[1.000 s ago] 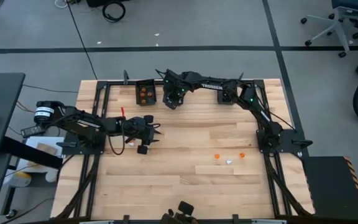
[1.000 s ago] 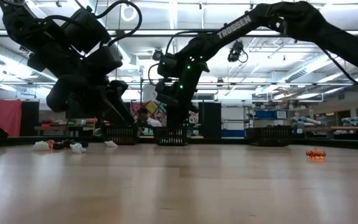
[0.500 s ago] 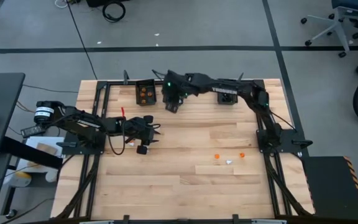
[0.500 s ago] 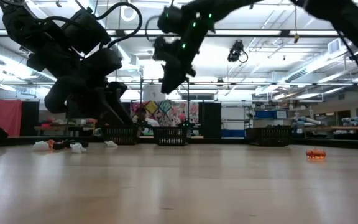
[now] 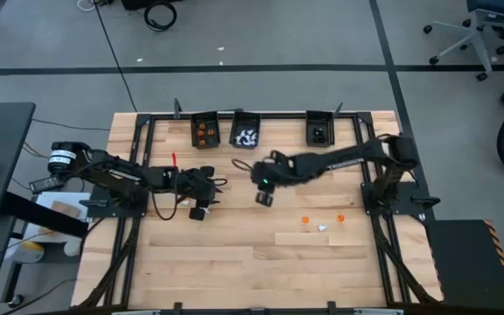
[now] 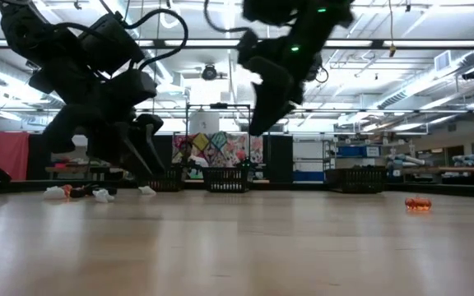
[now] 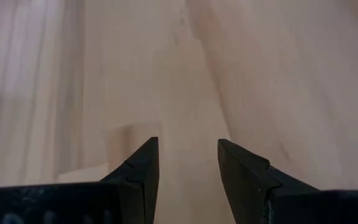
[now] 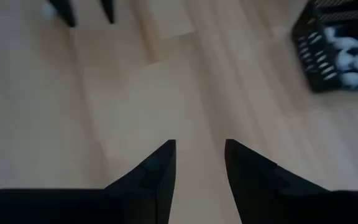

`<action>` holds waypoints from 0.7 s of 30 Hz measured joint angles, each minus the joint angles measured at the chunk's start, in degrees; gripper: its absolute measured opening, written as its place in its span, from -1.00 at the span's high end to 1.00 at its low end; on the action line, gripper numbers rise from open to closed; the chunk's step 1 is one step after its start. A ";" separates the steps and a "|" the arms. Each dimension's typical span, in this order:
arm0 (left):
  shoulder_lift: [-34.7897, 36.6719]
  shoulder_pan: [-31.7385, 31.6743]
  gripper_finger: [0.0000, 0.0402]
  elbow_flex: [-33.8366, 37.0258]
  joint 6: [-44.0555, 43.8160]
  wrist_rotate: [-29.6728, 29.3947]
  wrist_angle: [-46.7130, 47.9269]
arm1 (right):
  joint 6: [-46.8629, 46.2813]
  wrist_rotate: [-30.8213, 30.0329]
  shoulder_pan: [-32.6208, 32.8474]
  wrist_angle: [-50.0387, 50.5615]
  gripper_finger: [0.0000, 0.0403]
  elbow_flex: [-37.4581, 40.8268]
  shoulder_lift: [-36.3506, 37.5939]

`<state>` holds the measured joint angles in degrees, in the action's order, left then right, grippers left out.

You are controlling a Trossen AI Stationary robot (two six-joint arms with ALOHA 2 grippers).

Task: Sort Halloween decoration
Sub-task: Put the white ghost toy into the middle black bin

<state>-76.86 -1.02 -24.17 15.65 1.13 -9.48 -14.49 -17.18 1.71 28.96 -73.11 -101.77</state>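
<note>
Since a second ago my right tool (image 5: 263, 198) has swung from the far bins to mid-table, parted and empty, heading for the Halloween decoration (image 5: 322, 222) lying near-right. My left tool (image 5: 199, 211) waits at left, parted, holding nothing.

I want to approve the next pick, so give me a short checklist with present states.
1. Right gripper open and empty: ok.
2. Left gripper open and empty over bare wood on the table's left side: ok.
3. Loose trinkets remain: two orange trinkets with a white trinket between them, apart from the right gripper: ok.
4. Three black bins at the far edge uncovered: ok.
5. Middle bin holds white pieces: ok.
6. More pieces near the left arm: yes, white ones in sight.
</note>
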 joint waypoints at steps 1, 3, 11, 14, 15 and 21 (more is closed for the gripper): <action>0.00 0.49 0.28 -0.31 -0.01 0.01 0.07 | -1.00 -0.60 1.15 -2.58 0.29 2.39 1.17; 0.00 1.54 0.28 -1.25 -0.10 0.00 -0.07 | -3.12 -2.87 3.27 -7.92 0.29 7.11 2.86; 0.00 5.43 0.28 -9.37 -4.24 0.01 19.11 | -4.32 -16.36 9.55 -31.68 0.29 23.56 4.86; 0.00 6.61 0.28 -10.74 -5.33 0.02 25.26 | -3.49 -17.77 10.27 -40.99 0.29 28.37 4.47; 0.00 7.01 0.28 -10.81 -5.72 0.01 26.56 | -3.48 -17.54 10.28 -43.03 0.29 29.59 4.50; 0.00 8.05 0.28 -10.70 -5.80 -0.58 30.10 | -2.38 -16.05 9.83 -46.06 0.29 32.05 4.50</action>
<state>-76.86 7.03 -34.87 9.85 0.55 20.62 -16.87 -33.23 11.53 -17.11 -41.06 -97.27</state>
